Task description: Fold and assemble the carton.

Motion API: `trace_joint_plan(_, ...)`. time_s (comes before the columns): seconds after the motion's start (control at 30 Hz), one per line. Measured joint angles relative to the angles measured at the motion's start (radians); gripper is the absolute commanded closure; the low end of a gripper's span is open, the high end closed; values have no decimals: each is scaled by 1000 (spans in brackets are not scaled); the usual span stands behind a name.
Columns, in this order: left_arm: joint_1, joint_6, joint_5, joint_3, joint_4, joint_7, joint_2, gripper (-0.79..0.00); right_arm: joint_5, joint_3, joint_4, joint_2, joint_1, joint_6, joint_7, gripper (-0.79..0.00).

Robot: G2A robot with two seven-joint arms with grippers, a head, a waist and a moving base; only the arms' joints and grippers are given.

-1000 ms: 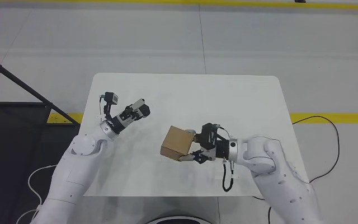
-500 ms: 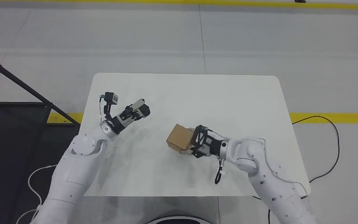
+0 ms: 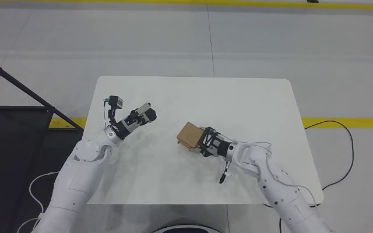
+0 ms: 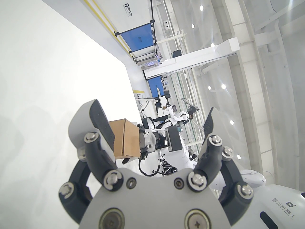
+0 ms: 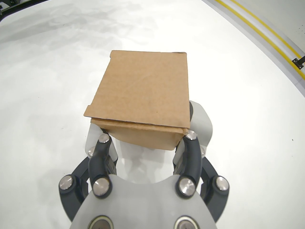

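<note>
Two claws share this scene, and one has the job in hand. The right gripper (image 5: pixel 143 141) is closed part-way on the near end of a brown cardboard carton (image 5: pixel 143 91), one finger pressed to each side just below its top panel. Only one of the fingertips is hidden under the cardboard.

The carton already has the shape of a small closed box. A flat panel lies across its top. At the gripped end, layered edges of cardboard show along a seam, and the panel's corners stick out slightly past the wall below. From above, the carton appears near the middle of the white table (image 3: pixel 245 99), turned at an angle to its edges. Whether it rests on the surface or is held just above it cannot be told.

Well apart, toward the table's left side, the left gripper (image 3: pixel 148 113) hangs above the surface with its jaws spread wide and nothing between them. It points past the carton.

Judging by this, the folding looks largely done: walls are up and the top is shut. The underside is hidden, so what remains is probably pressing the seam flush, checking the bottom, and setting the box down.
</note>
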Motion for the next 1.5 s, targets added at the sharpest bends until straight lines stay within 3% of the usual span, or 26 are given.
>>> trace_joint_plan(0.07, 0, 0, 0, 0, 0, 0, 0, -785, 8, -2, 8, -2, 4, -6, -3, -785)
trace_joint_plan(0.47, 0, 0, 0, 0, 0, 0, 0, -785, 120, 48, 13, 4, 10, -106, -25, -785)
trace_joint_plan(0.83, 0, 0, 0, 0, 0, 0, 0, -785, 40, 89, -138, 13, -2, 46, 160, -785)
trace_joint_plan(1.5, 0, 0, 0, 0, 0, 0, 0, -785, 18, 35, -109, -4, 52, 48, 244, -785)
